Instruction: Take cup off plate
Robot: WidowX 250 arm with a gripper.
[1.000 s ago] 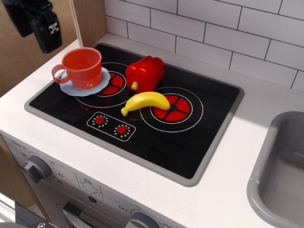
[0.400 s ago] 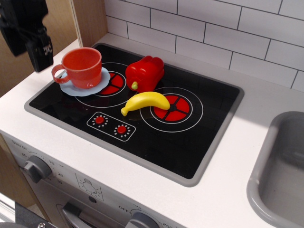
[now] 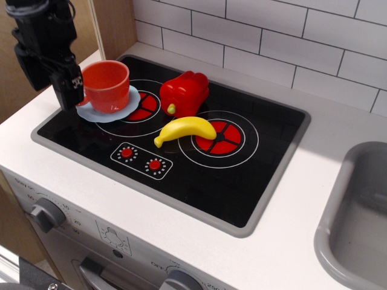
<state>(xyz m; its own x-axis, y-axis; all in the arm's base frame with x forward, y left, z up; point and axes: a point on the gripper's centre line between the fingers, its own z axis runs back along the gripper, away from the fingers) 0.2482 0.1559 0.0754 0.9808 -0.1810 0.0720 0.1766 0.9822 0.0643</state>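
The orange-red cup stands upright on the light-blue scalloped plate at the back left of the black toy stovetop. My black gripper hangs at the cup's left side, right where its handle is. The gripper's body covers the handle and the plate's left edge. Its fingers point down and overlap in this view, but they are open, not closed on the handle.
A glossy red toy bell pepper sits just right of the cup. A yellow toy banana lies in front of it. A wooden panel rises behind the cup, white tiles line the back, and a grey sink is at the right.
The gripper has come down and to the right, from above and left of the cup to its handle side, now covering the handle. The cup and plate have not moved.
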